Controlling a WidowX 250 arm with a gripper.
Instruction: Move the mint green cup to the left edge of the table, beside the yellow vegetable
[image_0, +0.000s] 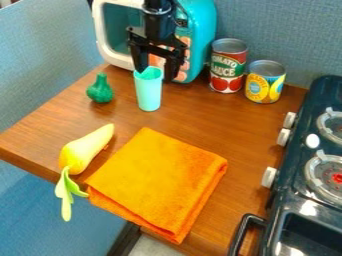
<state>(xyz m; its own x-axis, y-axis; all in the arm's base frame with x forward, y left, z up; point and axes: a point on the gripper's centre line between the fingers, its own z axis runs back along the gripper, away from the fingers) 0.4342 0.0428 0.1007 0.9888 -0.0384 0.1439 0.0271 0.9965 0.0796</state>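
At upper centre of the frame, in front of a turquoise-and-white toy microwave (199, 30): black two-finger gripper (156, 75), pointing down from the top edge, released, with fingers spread at the mouth of a cup (149, 94); contact with the rim not discernible. Directly below, upright on the brown wood-grain tabletop (200, 125): same cup, pale turquoise, tall, smooth-sided, slightly narrower toward the base.

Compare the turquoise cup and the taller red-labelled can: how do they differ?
The cup is plain turquoise; the can has a red, white and green label. The cup is slimmer and narrows toward its base, while the can is wider and straight-sided. The gripper is at the cup's rim; the can stands apart from it. Both are upright.
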